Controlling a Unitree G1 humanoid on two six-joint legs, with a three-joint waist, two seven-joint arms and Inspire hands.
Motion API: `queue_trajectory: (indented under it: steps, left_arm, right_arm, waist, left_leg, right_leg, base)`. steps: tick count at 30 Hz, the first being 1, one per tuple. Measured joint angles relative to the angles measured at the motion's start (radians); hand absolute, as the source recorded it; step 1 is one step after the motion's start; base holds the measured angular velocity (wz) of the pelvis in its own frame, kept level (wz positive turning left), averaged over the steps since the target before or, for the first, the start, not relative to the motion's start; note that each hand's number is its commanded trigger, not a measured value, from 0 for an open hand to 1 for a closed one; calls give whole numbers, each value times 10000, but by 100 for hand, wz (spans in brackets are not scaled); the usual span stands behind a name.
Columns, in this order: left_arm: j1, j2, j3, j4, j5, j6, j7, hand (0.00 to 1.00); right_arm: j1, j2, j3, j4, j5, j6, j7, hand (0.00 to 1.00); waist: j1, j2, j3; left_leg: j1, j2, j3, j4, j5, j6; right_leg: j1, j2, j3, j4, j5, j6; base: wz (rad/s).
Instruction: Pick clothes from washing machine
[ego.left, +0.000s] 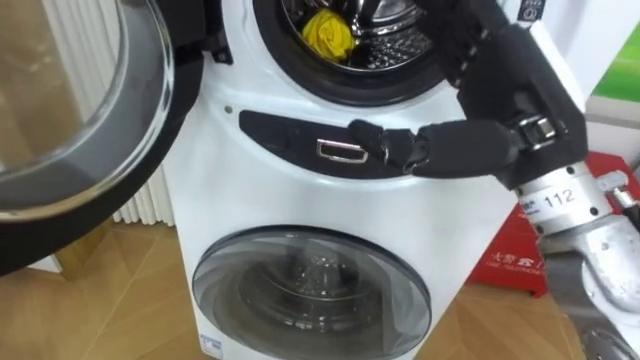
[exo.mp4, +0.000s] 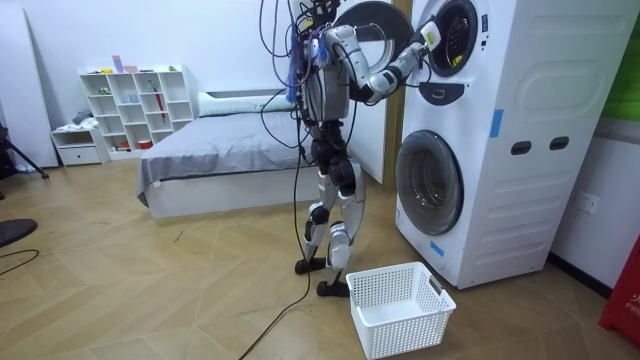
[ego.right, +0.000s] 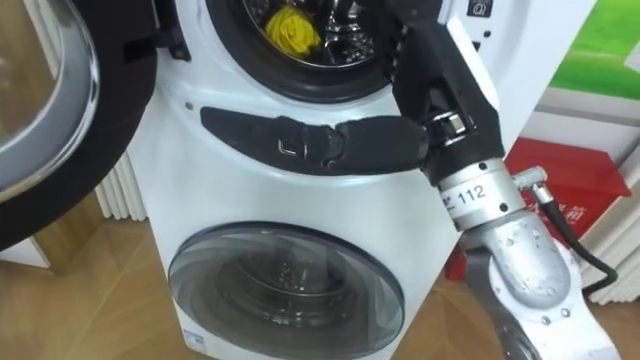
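Observation:
A yellow cloth (ego.left: 328, 32) lies inside the open upper drum (ego.left: 395, 50) of the stacked white washing machines (exo.mp4: 480, 140). My black right hand (ego.left: 500, 95) is raised against the drum's right rim. Its fingers (ego.left: 468, 40) stretch up into the opening, to the right of the cloth and not touching it. The thumb (ego.left: 395, 143) lies straight along the dark panel below the drum. The hand holds nothing. In the room view I stand upright facing the machines, right arm (exo.mp4: 385, 75) lifted to the upper drum.
The upper round door (ego.left: 80, 120) stands swung open at my left. The lower machine's glass door (ego.left: 310, 295) is closed. A white laundry basket (exo.mp4: 400, 305) sits on the wooden floor by my feet. A red box (ego.left: 530, 260) stands right of the machines.

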Motion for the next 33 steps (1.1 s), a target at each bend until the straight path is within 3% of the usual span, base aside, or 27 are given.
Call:
queue_trajectory:
  steps: [2, 5, 7, 8, 9, 11, 12, 13, 14, 16, 18, 19, 20, 22, 23, 25, 27, 28, 30, 31, 33]
  left_arm:
    - [108, 69, 3, 19, -9, 139, -1, 0]
    - [378, 96, -10, -64, -4, 255, -56, 0]
    - [430, 94, -11, -67, 8, 391, -159, 0]
    - [455, 99, -5, -69, 8, 425, -226, 0]
    - [488, 104, 8, -87, 10, 426, -226, 0]
    - [836, 252, 16, -334, 20, 415, -202, 0]
    - [896, 273, 18, -326, 29, 401, -193, 0]
    - [941, 262, 25, -325, 38, 347, -207, 0]
    - [988, 239, 34, -327, 90, 270, -250, 0]
    - [1024, 224, 81, -309, 188, 251, -321, 0]
    - [1032, 225, 203, -313, 171, 257, -387, 0]
    - [1034, 226, 220, -334, 160, 258, -431, 0]
    - [942, 222, 216, -343, 167, 265, -515, 0]
    - [793, 195, 171, -336, 175, 307, -547, 0]
    - [657, 184, 149, -334, 175, 347, -551, 0]
    - [375, 190, 94, -340, 168, 347, -551, 0]
    - [110, 269, 87, -360, 158, 343, -513, 0]
    - [-98, 271, 60, -402, 160, 342, -485, 0]
    - [-312, 268, -54, -585, 157, 338, -475, 0]
    - [-448, 274, -56, -752, 164, 340, -454, 0]
    - [-517, 306, -70, -942, 171, 231, -408, 0]
  right_arm:
    - [1, 331, 14, 541, -387, 112, 9, 0]
    - [-1, 445, 12, 770, -670, 110, -25, 0]
    - [-3, 440, 4, 993, -748, 122, -167, 0]
    - [-2, 446, 7, 1041, -780, 277, -302, 0]
    - [-4, 448, 7, 1047, -834, 337, -341, 0]
    - [-12, 450, 9, 1086, -832, 443, -410, 0]
    - [-26, 432, 1, 1085, -802, 443, -453, 0]
    - [-88, 375, -44, 1080, -788, 442, -587, 0]
    - [-119, 384, -45, 1041, -771, 335, -675, 0]
    - [-121, 385, 66, 655, -757, 65, -616, 0]
    - [-164, 379, 378, 446, -700, -197, -618, 0]
    - [-149, 367, 449, 414, -706, -235, -617, 0]
    - [3, 347, 509, 161, -699, -243, -605, 0]
    - [104, 343, 539, -37, -700, -369, -470, 0]
    - [192, 320, 552, -107, -734, -406, -401, 0]
    - [284, 298, 551, 18, -743, -543, -425, 0]
    - [293, 293, 592, 383, -777, -679, -436, 0]
    - [291, 288, 579, 675, -797, -810, -489, 0]
    - [282, 303, 571, 983, -1078, -802, -622, 0]
    - [266, 332, 490, 1108, -1174, -762, -651, 0]
    - [188, 370, 423, 1224, -1179, -575, -545, 0]
  waist:
    - [99, 18, 31]
    - [121, 139, 69]
    - [164, 140, 76]
    - [400, 154, 93]
    - [522, 163, 94]
    - [678, -16, -1]
    - [659, -60, -29]
    - [507, -157, -33]
    - [461, -266, -49]
    - [394, -251, -41]
    - [348, -62, 97]
    - [323, -13, 104]
    - [188, 111, 4]
    - [-72, 92, -7]
    - [-209, 115, -29]
    - [-242, 206, -20]
    - [-374, 237, 24]
    - [-466, 219, 36]
    - [-459, 292, 21]
    - [-463, 333, 37]
    - [-483, 443, 47]
  left_leg:
    - [-613, 224, -55, 1636, -396, -65]
    - [-1804, 334, -559, 3681, -524, -37]
    - [-2783, 152, -545, 3605, -544, -24]
    - [-3259, -19, -524, 2922, -443, 4]
    - [-3434, -93, -508, 2401, -252, -24]
    - [-3786, -357, -598, 612, 1445, 132]
    - [-3771, -409, -618, 333, 1843, 128]
    - [-3719, -533, -567, 70, 2377, 307]
    - [-3611, -681, -389, -120, 2496, 572]
    - [-3466, -783, -169, 130, 2342, 811]
    - [-3496, -841, -38, 1065, 1692, 869]
    - [-3507, -879, -34, 1157, 1555, 857]
    - [-3372, -1039, -53, 1118, 1111, 963]
    - [-3250, -1357, -18, 1176, 966, 1130]
    - [-3146, -1503, 106, 1230, 827, 1264]
    - [-2940, -1571, 221, 1326, 603, 1464]
    - [-2642, -1688, 322, 1312, 487, 1567]
    - [-2445, -1743, 358, 1290, 414, 1663]
    - [-2265, -1830, 189, 1270, 305, 1819]
    - [-2208, -1898, -168, 1214, 268, 1892]
    - [-2180, -1866, -732, 962, 425, 1963]
  right_leg:
    - [16, 59, 30, 479, -394, -80]
    - [148, 198, 31, 631, -663, -283]
    - [255, 181, 56, 623, -814, -197]
    - [355, 147, 152, 630, -917, -116]
    - [360, 143, 219, 623, -957, -95]
    - [601, 18, 315, 586, -1178, -16]
    - [688, -10, 329, 571, -1219, -24]
    - [732, -42, 461, 561, -1274, 112]
    - [756, -217, 544, 506, -1338, 216]
    - [1014, -356, 628, 136, -1238, 355]
    - [1589, -511, 798, -87, -1215, 479]
    - [1678, -569, 807, -79, -1272, 572]
    - [1753, -689, 782, -26, -1478, 705]
    - [1708, -1051, 768, 470, -1859, 918]
    - [1650, -1273, 787, 888, -2028, 1134]
    - [1222, -1571, 767, 2292, -2112, 1265]
    - [773, -1919, 719, 3666, -1982, 1493]
    - [526, -2059, 764, 4258, -1780, 1738]
    - [221, -2081, 731, 4918, -1369, 1709]
    - [-3, -2018, 747, 5139, -1169, 1662]
    - [-459, -1630, 764, 4833, -1404, 1480]
  base:
    - [0]
    - [12]
    - [8]
    - [-23]
    - [-40]
    - [-31]
    - [6]
    - [12]
    - [6]
    - [-16]
    - [-15]
    - [-6]
    - [0]
    - [7]
    - [0]
    - [-16]
    - [-15]
    - [-12]
    - [-25]
    - [-38]
    - [-33]
